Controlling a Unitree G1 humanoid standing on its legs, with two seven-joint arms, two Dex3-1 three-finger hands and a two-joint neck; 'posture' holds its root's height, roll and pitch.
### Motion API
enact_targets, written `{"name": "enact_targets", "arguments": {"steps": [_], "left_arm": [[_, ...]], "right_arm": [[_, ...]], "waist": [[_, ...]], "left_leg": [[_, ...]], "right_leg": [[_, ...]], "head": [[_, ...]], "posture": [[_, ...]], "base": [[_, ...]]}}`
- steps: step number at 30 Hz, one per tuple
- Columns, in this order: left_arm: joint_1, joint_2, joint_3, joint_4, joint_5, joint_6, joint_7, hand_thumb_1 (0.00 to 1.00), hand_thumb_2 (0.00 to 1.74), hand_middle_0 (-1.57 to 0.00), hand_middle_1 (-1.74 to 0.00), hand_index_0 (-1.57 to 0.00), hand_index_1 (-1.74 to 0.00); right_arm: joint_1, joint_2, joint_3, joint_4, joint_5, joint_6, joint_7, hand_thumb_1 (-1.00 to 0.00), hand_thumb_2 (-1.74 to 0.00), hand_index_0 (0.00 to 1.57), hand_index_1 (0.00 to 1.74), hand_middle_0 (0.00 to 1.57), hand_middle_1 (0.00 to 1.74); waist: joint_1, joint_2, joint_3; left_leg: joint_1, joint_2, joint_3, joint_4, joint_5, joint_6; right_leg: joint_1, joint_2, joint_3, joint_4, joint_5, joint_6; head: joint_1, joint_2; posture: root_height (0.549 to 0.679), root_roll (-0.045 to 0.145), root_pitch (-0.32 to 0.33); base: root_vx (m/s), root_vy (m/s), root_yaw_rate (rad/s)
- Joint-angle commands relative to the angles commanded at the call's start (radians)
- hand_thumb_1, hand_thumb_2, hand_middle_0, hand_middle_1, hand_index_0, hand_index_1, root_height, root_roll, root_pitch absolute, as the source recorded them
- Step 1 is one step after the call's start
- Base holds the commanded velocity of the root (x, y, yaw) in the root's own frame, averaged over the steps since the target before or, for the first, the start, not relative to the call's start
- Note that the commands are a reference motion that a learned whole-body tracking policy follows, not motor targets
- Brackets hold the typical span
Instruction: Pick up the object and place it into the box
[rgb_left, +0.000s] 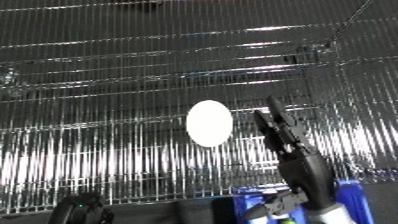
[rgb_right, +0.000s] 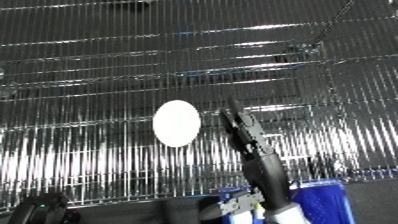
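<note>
The right hand (rgb_left: 282, 134) reaches out with straight fingers, holding nothing, just beside the white oval object (rgb_left: 210, 123) on the wire shelf (rgb_left: 107, 75). A sideways nudge could slide it away from the blue bin (rgb_right: 322, 197).

Right hand raised over a wire shelf beside a white oval object

The right hand (rgb_left: 282, 134) reaches up from the lower right, its black fingers (rgb_left: 275, 114) straight and close together, over the wire shelf (rgb_left: 115, 100). Just to its left, close to the fingers, lies a white oval object (rgb_left: 210, 123). Below the hand, around its wrist, shows a blue bin (rgb_left: 348, 198). The left hand (rgb_left: 82, 207) sits far off at the lower left.
</note>
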Motion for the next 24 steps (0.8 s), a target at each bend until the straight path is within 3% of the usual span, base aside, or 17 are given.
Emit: {"name": "enact_targets", "arguments": {"steps": [9,18,24], "left_arm": [[0.023,0.008,0.002,-0.006,-0.005,0.005,-0.009,1.0,1.74,-1.57,-1.74,-1.57,-1.74],[0.038,0.021,-0.005,-0.028,-0.01,0.021,-0.011,1.0,1.74,-1.57,-1.74,-1.57,-1.74],[0.036,0.028,-0.019,-0.042,-0.014,0.027,-0.005,1.0,1.74,-1.57,-1.74,-1.57,-1.74]], "right_arm": [[0.002,0.002,-0.004,0.015,-0.043,-0.005,-0.064,0.0,0.0,0.0,0.0,0.0,0.0],[-0.013,-0.009,-0.007,0.039,-0.062,-0.023,-0.111,0.0,0.0,0.0,0.0,0.0,0.0],[-0.053,-0.007,-0.003,0.06,-0.069,-0.025,-0.136,0.0,0.0,0.0,0.0,0.0,0.0]], "waist": [[0.011,0.005,0.0],[0.019,0.013,0.0],[0.024,0.021,0.0]], "left_leg": [[-0.008,-0.005,0.004,0.02,-0.011,0.0043],[-0.033,-0.007,0.006,0.038,-0.014,0.0056],[-0.083,-0.011,0.008,0.075,-0.023,0.0108]], "right_leg": [[-0.016,-0.0029,-0.001,0.024,-0.005,0.0003],[-0.048,-0.007,-0.003,0.042,0.0,0.0029],[-0.102,-0.0054,-0.006,0.075,-0.002,-0.0014]], "head": [[0.027,0.011],[0.07,0.028],[0.098,0.055]], "posture": [[0.611,0.062,-0.019],[0.608,0.061,-0.014],[0.601,0.059,0.003]], "base": [[0.054,0.025,0.095],[0.031,0.017,0.058],[0.014,0.021,0.039]]}}
